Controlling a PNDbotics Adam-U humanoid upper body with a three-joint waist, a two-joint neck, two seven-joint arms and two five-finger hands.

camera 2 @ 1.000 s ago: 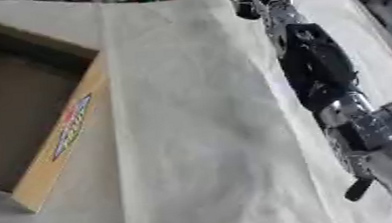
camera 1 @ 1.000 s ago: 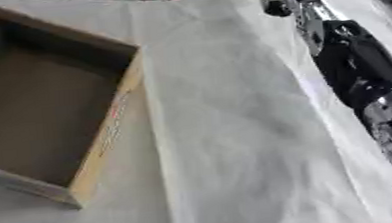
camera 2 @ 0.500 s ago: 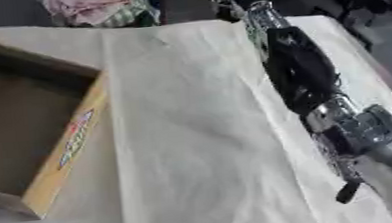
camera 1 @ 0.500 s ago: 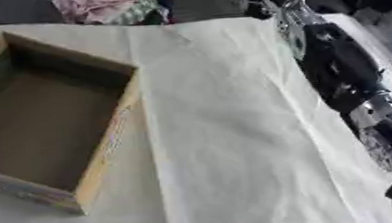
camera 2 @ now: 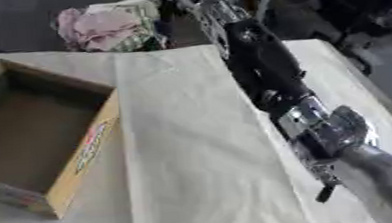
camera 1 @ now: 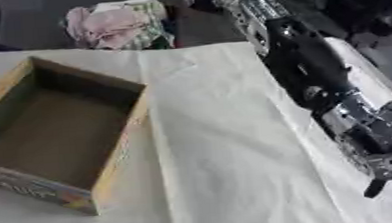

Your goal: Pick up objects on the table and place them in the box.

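Table (camera 1: 229,146) draped in a pale, creased cloth, lying askew in both eye views. On its left side sits the box (camera 1: 57,139) — an open cardboard carton, brown inside, tan rim, coloured printing along its near and right outer walls; the lettering cannot be read. The interior, as far as it shows, is bare brown board. No loose objects can be made out on the cloth between the box and the arm. The right arm (camera 1: 306,69) enters from the lower right and runs diagonally up to the upper edge, black casing on the upper stretch, silver joints lower down near the elbow. It lies over the cloth, well apart from the box. At its upper end the right hand (camera 2: 327,189) shows only as dark and silver parts near the top edge; whether the fingers are spread, pressed together or pinching anything — cannot tell, since most of the hand is hidden or blurred. Nothing is seen held there. The left hand appears in neither view. Beyond the far edge of the table, up at the top left, a bundle of pink and pale cloth (camera 1: 121,25) rests on something dark, apart from the box and off the table surface.
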